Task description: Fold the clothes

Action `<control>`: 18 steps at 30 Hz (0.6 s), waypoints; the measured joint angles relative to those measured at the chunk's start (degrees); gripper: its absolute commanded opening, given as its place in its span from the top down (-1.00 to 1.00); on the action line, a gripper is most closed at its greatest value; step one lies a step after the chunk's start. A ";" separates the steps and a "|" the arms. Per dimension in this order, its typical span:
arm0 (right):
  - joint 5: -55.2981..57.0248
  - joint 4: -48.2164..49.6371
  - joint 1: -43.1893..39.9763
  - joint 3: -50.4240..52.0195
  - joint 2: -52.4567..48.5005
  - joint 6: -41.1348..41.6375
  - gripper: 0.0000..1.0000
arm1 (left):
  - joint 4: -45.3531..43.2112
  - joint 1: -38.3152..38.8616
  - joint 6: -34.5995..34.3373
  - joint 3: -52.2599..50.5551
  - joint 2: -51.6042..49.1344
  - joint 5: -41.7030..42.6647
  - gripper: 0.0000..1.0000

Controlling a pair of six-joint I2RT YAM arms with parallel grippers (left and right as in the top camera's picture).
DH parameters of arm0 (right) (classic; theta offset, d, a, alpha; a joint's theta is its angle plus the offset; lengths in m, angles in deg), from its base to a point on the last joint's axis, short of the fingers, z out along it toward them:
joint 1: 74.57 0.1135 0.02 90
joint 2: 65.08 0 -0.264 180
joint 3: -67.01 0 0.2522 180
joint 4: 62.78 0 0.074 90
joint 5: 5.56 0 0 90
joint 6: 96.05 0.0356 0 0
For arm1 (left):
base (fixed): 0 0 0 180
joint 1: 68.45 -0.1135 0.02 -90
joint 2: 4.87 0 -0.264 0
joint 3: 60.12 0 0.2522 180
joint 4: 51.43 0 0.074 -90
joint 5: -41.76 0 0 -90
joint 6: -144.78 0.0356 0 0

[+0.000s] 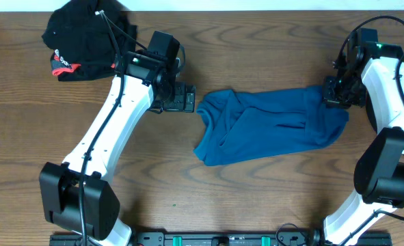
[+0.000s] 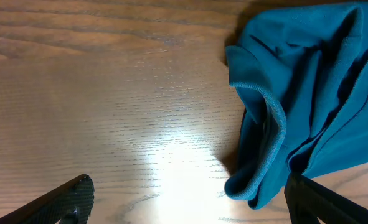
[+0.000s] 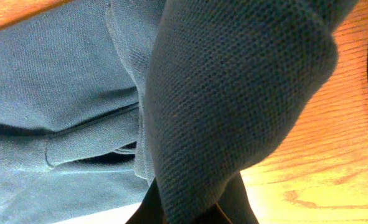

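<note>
The crumpled teal-blue fabric shirt [image 1: 270, 126] lies mid-table, and the right gripper [image 1: 333, 92] is clamped on its right edge. The left gripper [image 1: 190, 98], jaws wide apart, hovers just left of it. I think it must next pinch this left edge, to begin the fold.

left arm [image 1: 109, 133] and right arm [image 1: 387, 82]: white shells, chunky black joints, thin black cables, tiny green lights near frame top

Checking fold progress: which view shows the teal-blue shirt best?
Overhead. Nearly the whole crumpled teal-blue fabric shirt is in frame, with its outline and folds clear. Left wrist shows only its left end with a ribbed edge; right wrist shows only a close-up bunch of fabric.
</note>
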 measured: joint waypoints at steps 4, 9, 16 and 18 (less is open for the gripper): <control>0.59 -0.22 0.00 0.00 0.00 0.00 0.98 | 0.44 0.00 0.02 0.00 0.00 0.00 -0.96; 4.81 -1.44 -0.20 0.00 0.00 1.01 0.98 | 1.01 0.00 0.02 0.00 0.00 0.00 -0.96; 13.55 -4.92 -3.17 -0.02 0.00 4.52 0.91 | 1.11 0.00 0.00 0.00 0.00 0.02 -0.96; 14.93 -5.49 -4.20 -0.02 0.00 5.68 0.40 | 1.20 0.00 0.02 0.00 0.00 0.00 -0.96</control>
